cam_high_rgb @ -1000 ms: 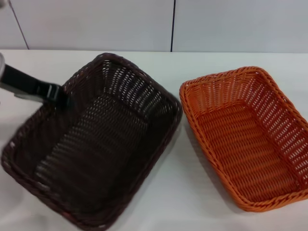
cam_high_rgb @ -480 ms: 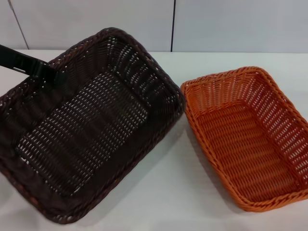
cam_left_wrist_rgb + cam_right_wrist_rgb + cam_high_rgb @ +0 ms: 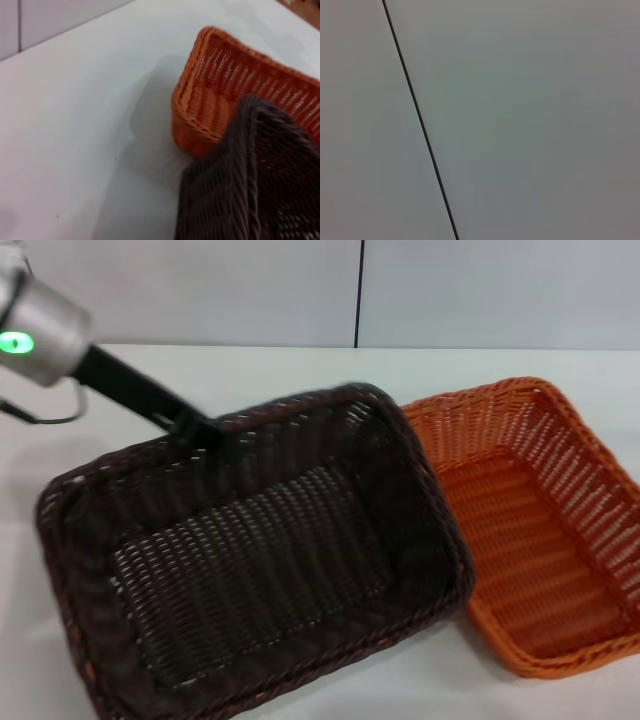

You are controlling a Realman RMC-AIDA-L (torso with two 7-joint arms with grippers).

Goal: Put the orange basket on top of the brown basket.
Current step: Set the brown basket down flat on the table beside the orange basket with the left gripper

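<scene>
The brown basket (image 3: pixel 250 570) hangs from my left gripper (image 3: pixel 205 430), which is shut on its far rim. It is lifted off the table and tilted, and its right end overlaps the left edge of the orange basket (image 3: pixel 540 530). The orange basket sits on the white table at the right. In the left wrist view the brown basket's corner (image 3: pixel 250 185) lies in front of a corner of the orange basket (image 3: pixel 225 85). My right gripper is out of view; its wrist view shows only a pale panel with a dark seam.
The white table (image 3: pixel 300 370) runs back to a pale wall with a vertical seam (image 3: pixel 360 290). Bare table shows left of the orange basket in the left wrist view (image 3: pixel 75 125).
My left arm has carried the brown basket up and to the right. It was apart from the orange basket before and now overlaps its left edge. The orange basket has not moved.
</scene>
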